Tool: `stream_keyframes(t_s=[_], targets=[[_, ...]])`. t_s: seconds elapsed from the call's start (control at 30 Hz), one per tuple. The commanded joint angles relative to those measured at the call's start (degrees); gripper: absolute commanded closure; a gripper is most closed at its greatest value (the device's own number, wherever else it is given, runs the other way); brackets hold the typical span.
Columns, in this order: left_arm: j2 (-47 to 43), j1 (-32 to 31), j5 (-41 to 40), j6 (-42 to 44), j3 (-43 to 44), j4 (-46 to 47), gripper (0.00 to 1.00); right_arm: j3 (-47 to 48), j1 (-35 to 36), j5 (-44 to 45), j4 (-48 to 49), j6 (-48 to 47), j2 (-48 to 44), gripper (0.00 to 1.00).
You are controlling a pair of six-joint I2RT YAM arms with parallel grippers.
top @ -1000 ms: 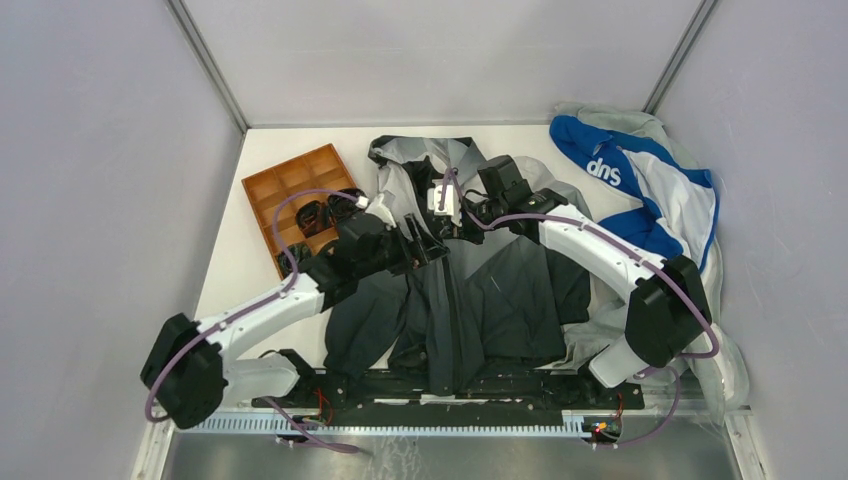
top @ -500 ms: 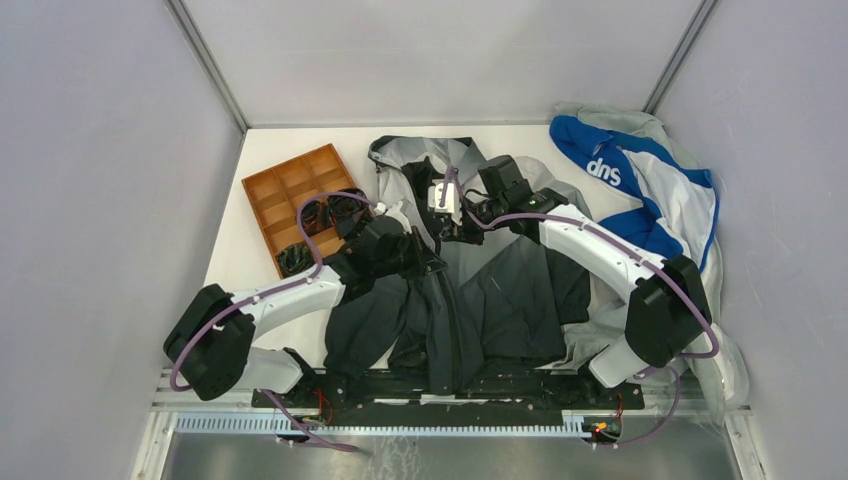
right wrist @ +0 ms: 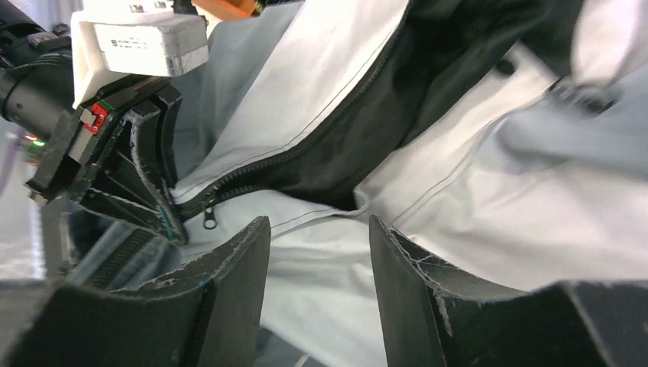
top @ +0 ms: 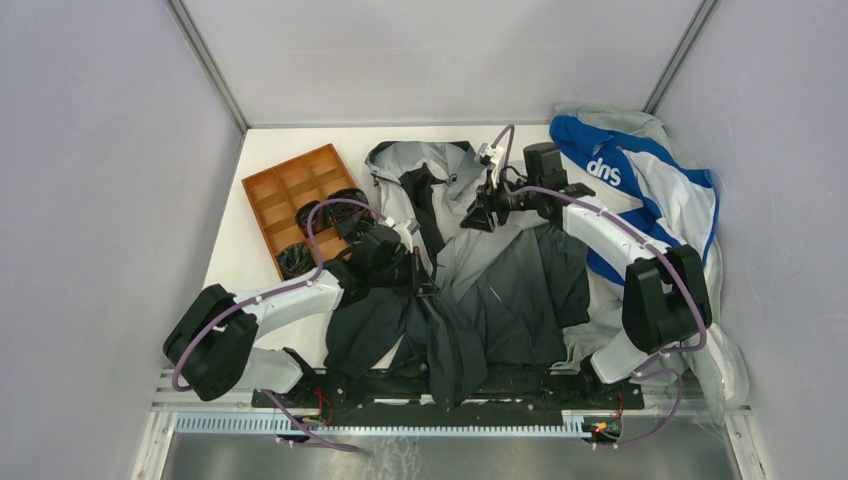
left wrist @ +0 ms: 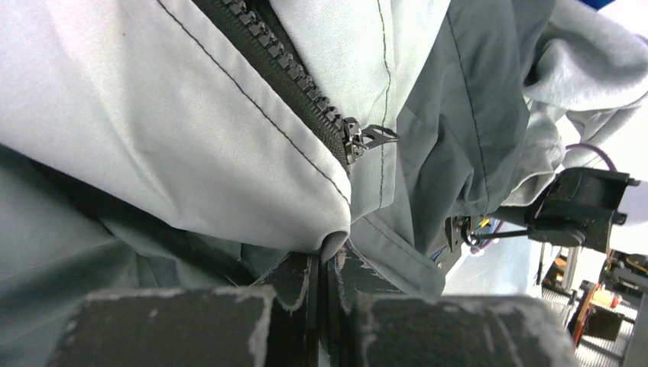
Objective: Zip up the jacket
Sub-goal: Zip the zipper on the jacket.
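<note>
The jacket (top: 500,290) lies spread in the middle of the table, light grey at the collar and dark at the hem. Its dark front zipper (left wrist: 290,84) is closed up to a slider with a metal pull (left wrist: 359,139), also in the right wrist view (right wrist: 208,218). My left gripper (top: 424,284) is shut, pinching a fold of grey jacket cloth (left wrist: 332,243) just below that slider. My right gripper (top: 472,220) hovers open over the jacket's upper right panel (right wrist: 321,290), with nothing between its fingers (right wrist: 241,256).
A brown compartment tray (top: 290,190) holding dark items sits at the back left. A blue-and-white garment with white lettering (top: 640,190) lies at the back right, with light grey cloth (top: 585,345) below it. White walls enclose the table.
My left gripper has closed on the jacket cloth beside the zipper. My right gripper has opened, let go near the collar and drawn back to the right.
</note>
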Motion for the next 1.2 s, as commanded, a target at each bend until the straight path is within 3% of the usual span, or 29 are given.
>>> stream_keyframes(t_s=[0.0, 0.2, 0.37, 0.7, 0.83, 0.87, 0.93, 0.97, 1.03, 1.17], targets=[[-1.5, -0.3, 6.1, 5.6, -1.6, -4.6, 0.97, -7.7, 0.7, -3.4, 14.1, 22.7, 0.8, 0.43], [-1.0, -0.2, 6.9, 5.7, -3.8, -1.5, 0.97, -9.2, 2.1, 4.8, 15.5, 35.2, 3.9, 0.39], [-0.5, -0.3, 7.3, 5.6, -3.8, -0.3, 0.97, -9.9, 3.2, 5.9, 16.4, 41.1, 6.9, 0.44], [-0.8, -0.2, 8.3, 4.1, -5.1, 2.9, 0.96, -7.8, 5.6, 13.5, 9.2, 43.3, 11.7, 0.45], [-0.9, -0.2, 9.0, 3.9, -5.3, 3.4, 0.95, -7.5, 6.4, 12.5, 11.4, 45.8, 13.7, 0.47], [-0.9, -0.3, 9.1, 3.7, -5.4, 3.5, 0.95, -7.5, 6.5, 12.1, 12.4, 46.6, 14.2, 0.51], [-0.7, -0.3, 9.1, 3.3, -5.4, 3.7, 0.95, -7.9, 6.5, 11.6, 14.9, 48.2, 14.7, 0.82], [-0.6, -0.2, 9.0, 3.1, -5.3, 3.6, 0.94, -7.4, 6.2, 11.3, 14.9, 48.1, 14.7, 0.92], [-0.6, -0.2, 8.0, 2.0, -5.4, 3.3, 0.94, -6.8, 5.3, 11.0, 14.9, 46.2, 13.5, 0.99], [-1.1, 0.0, 6.4, -0.9, -6.3, 4.6, 0.94, -11.1, 0.4, 8.0, 20.6, 44.4, 5.1, 1.00]])
